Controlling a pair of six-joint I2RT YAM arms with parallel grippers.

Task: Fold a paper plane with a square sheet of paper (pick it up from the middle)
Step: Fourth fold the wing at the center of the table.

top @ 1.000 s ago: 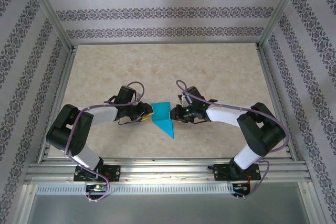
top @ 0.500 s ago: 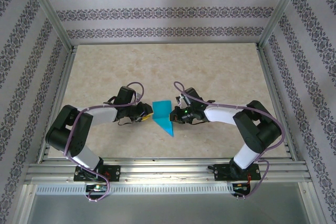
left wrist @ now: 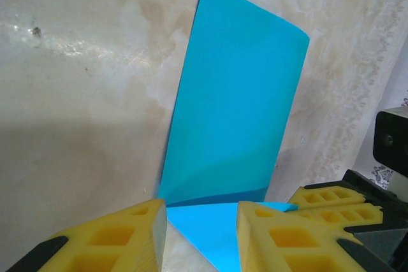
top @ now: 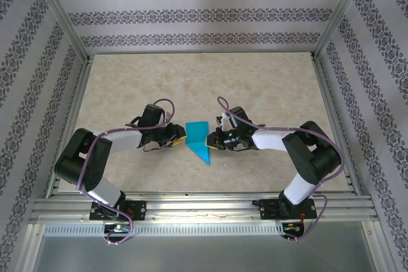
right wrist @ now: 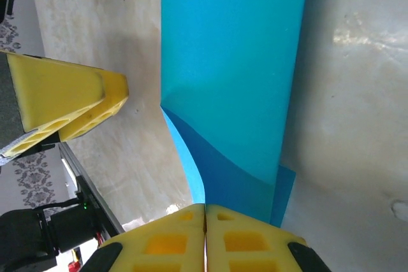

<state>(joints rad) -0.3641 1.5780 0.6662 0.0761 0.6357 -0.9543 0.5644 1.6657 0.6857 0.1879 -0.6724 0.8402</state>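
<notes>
Part-folded paper (top: 197,141) lies mid-worktop (top: 255,87) between the tools: right tool (top: 211,143) pinches its right edge, probably to fold it over, while left tool (top: 180,138), fingers apart, steadies the left edge.

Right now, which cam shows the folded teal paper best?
Left wrist: the folded teal paper shows both long edges, far edge and diagonal fold. Right wrist crops its far end. Top external shows it small, folds unreadable.
</notes>
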